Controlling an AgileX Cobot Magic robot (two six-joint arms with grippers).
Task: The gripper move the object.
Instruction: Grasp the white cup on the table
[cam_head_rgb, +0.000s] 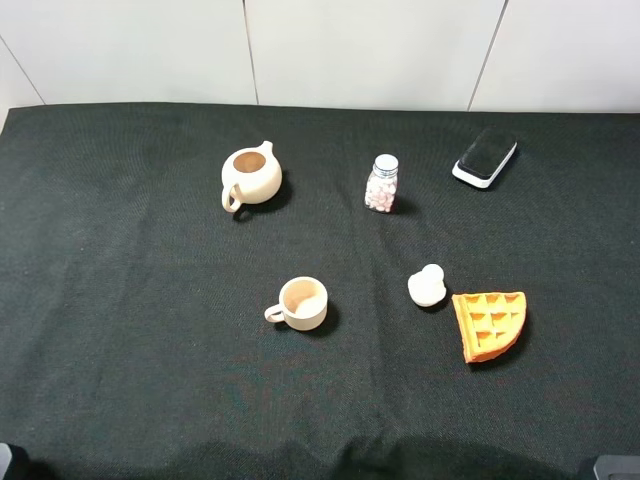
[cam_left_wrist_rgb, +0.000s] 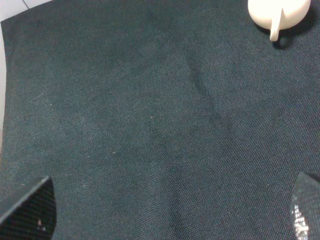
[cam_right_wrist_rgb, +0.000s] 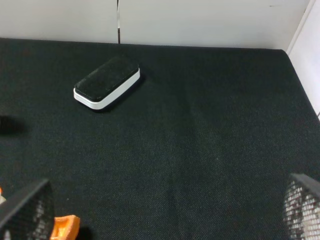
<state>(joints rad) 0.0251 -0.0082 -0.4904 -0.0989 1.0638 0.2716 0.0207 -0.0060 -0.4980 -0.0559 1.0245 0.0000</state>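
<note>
Cream cup (cam_head_rgb: 303, 303) sits empty, tan inside; the jar (cam_head_rgb: 382, 184) holds little pale bits. Left gripper (cam_left_wrist_rgb: 169, 210) and right gripper (cam_right_wrist_rgb: 165, 207) are mostly cut off — tips spread wide, holding nothing.

Six things on the worktop (cam_head_rgb: 120, 380), and it's one of each. One cup (cam_head_rgb: 300, 303). One teapot (cam_head_rgb: 250, 176). One jar (cam_head_rgb: 382, 184) with a white cap, the pale pieces inside too small to count. One black-topped white block (cam_head_rgb: 485, 157). One white lumpy blob (cam_head_rgb: 427, 286). One orange waffle wedge (cam_head_rgb: 489, 324).
</note>
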